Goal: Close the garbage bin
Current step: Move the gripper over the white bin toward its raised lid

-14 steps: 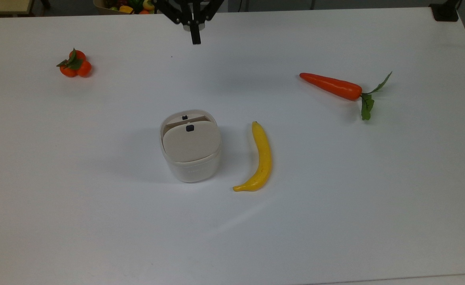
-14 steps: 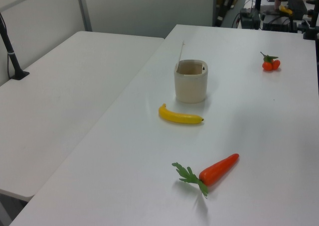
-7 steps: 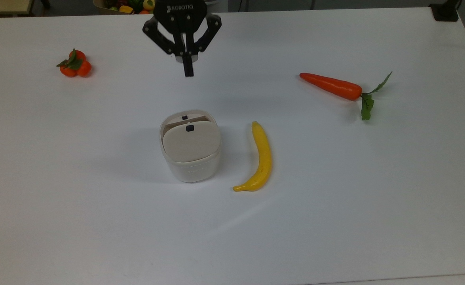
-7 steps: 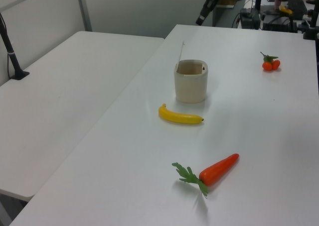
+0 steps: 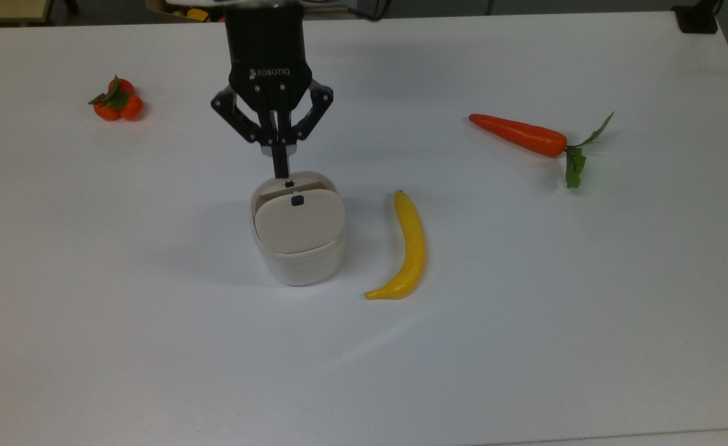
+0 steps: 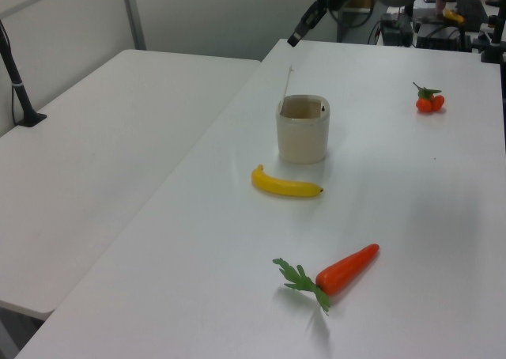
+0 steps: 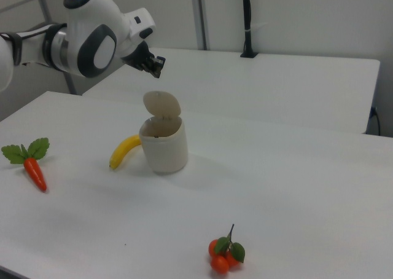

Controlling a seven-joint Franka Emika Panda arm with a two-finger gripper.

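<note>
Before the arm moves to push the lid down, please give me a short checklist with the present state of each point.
1. Lid is open and upright at the back of the garbage bin: ok, the task is not yet done.
2. Gripper fingers are together for pushing: ok, they look shut and hold nothing.
3. Gripper is clear of the lid: ok, the right view shows it above and apart from the lid.
4. Banana does not block the bin: ok, it lies beside the bin, not touching.
5. Carrot and oranges are out of the path: ok, both are far away.
6. The bin will not slide when pushed: cannot tell.
</note>
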